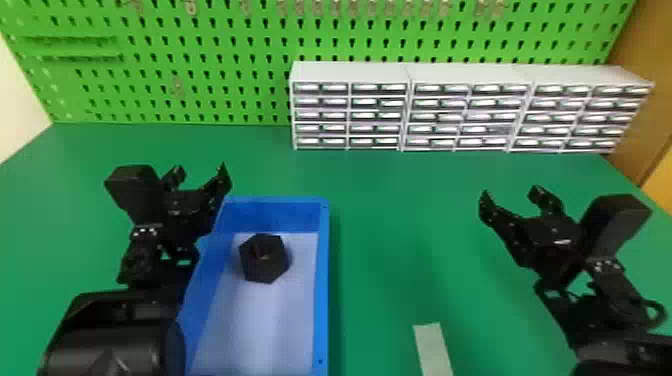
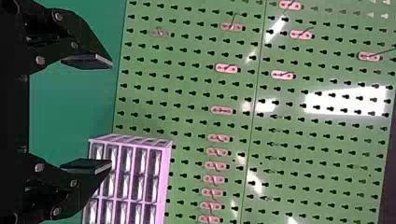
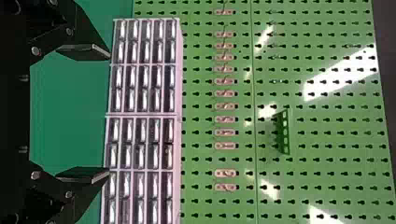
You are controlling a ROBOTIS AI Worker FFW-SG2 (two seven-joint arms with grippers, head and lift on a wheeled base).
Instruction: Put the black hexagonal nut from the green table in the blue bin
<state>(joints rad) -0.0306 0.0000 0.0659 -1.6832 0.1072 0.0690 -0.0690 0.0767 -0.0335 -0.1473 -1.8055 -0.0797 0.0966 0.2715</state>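
The black hexagonal nut [image 1: 264,258] lies on the pale floor of the blue bin [image 1: 324,280], towards its far end. Beside the bin's far left corner, in the head view, is my left gripper [image 1: 201,175], open and holding nothing. My right gripper [image 1: 511,197] stands open over the right part of the table, well away from the bin. The left wrist view has the left gripper [image 2: 88,113] with its fingers wide apart. Likewise parted, with nothing between them, are the fingers of the right gripper [image 3: 84,113] in the right wrist view.
White drawer cabinets [image 1: 410,110] line the back right of the green table [image 1: 385,215], in front of a green pegboard [image 1: 200,60]. A pale strip [image 1: 433,350] lies on the table near the front, right of the bin.
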